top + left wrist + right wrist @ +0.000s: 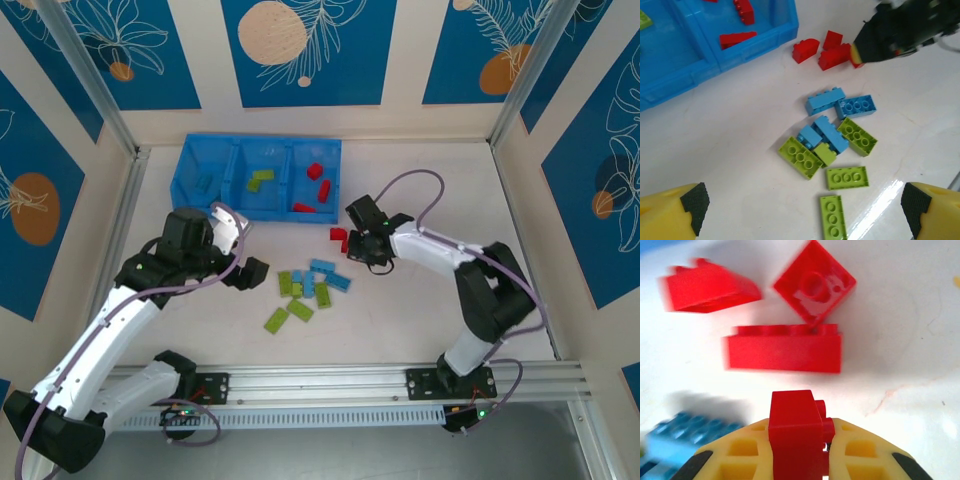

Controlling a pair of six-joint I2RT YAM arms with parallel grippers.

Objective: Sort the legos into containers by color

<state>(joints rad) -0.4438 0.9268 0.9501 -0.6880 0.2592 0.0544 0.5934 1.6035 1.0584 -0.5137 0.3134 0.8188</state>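
Right claw [799,442] tight around red lego [794,417]

Left pincer [248,272] gapes wide on the tray's [183,170] near side; right pincer [352,245], beside its right end, clamps a red brick [792,415].

Reads as a robotics lab test cell rather than a home or shop. Boxed in on three sides by cream wall panels [308,40] printed with blue leaf-and-circle artwork, running across the top and down both edges of the overhead view, and framed by bare aluminium posts [95,85] at upper left and upper right. Fitted along the bottom of the frame with a slotted aluminium rail [330,380], bolted with two white-and-black arms [105,335] trailing purple cables [424,173] and showing small green lights [180,411] at the bases. Floored with a plain white counter [400,320] carrying a blue tray [183,165] at upper centre and toy bricks [305,285] mid-frame.
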